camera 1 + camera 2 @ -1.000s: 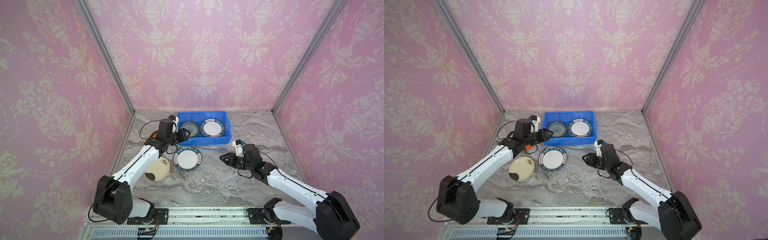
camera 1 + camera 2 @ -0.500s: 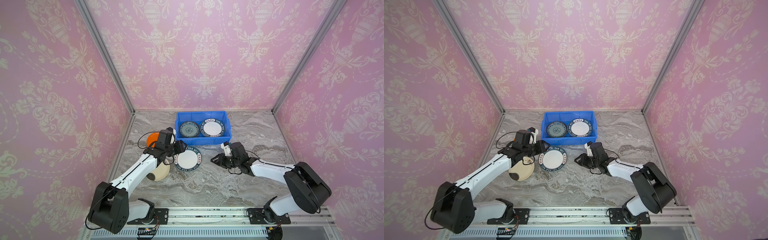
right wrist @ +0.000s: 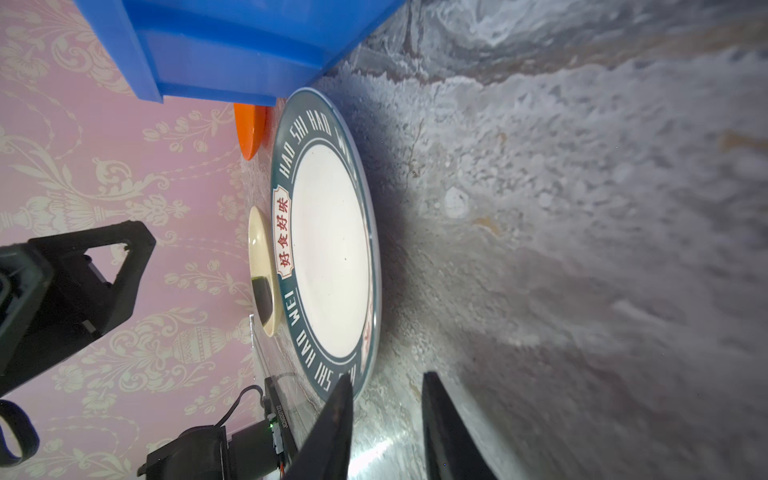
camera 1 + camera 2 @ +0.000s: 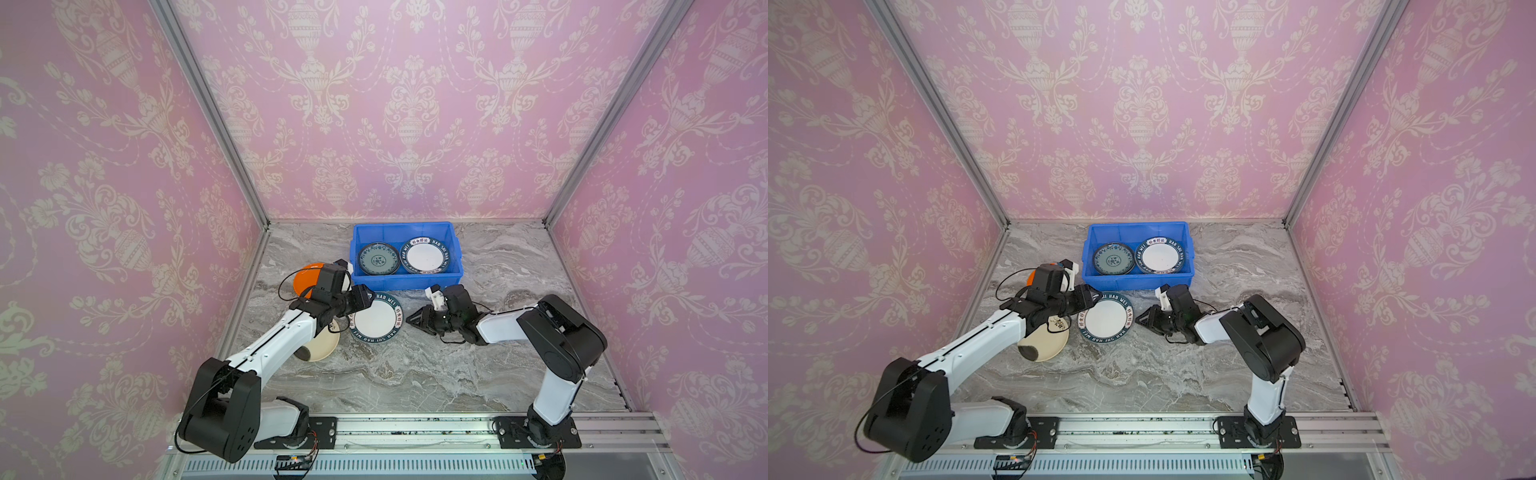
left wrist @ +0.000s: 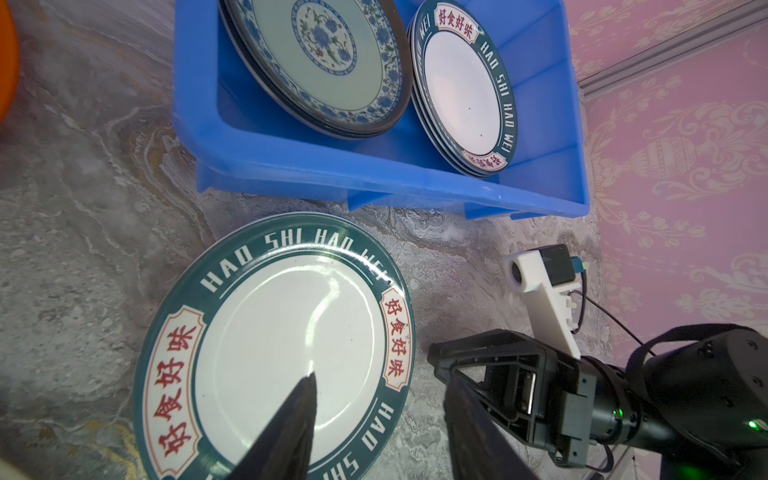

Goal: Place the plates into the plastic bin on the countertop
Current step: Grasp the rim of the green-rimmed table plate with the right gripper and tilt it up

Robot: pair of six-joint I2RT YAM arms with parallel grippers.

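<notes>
Your left gripper (image 4: 365, 298) has left the bin (image 4: 406, 283) and hangs spread over the teal-rimmed plate (image 4: 376, 318) on the marble countertop (image 4: 415, 374). Your right gripper (image 4: 409, 319), slightly spread, has neared its edge. Pink wallpaper (image 4: 407, 104) surrounds.

Left claw (image 4: 366, 298) and right claw (image 4: 410, 319) neared teal-rimmed plate (image 4: 377, 318).

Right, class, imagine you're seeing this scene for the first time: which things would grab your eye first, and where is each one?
The bright blue bin at the back centre of the grey marble countertop stands out, with plates stacked inside. Just in front of it lies a teal-rimmed lettered plate, with the left gripper above it and the right gripper at its edge. An orange plate peeks out behind the left arm.
</notes>
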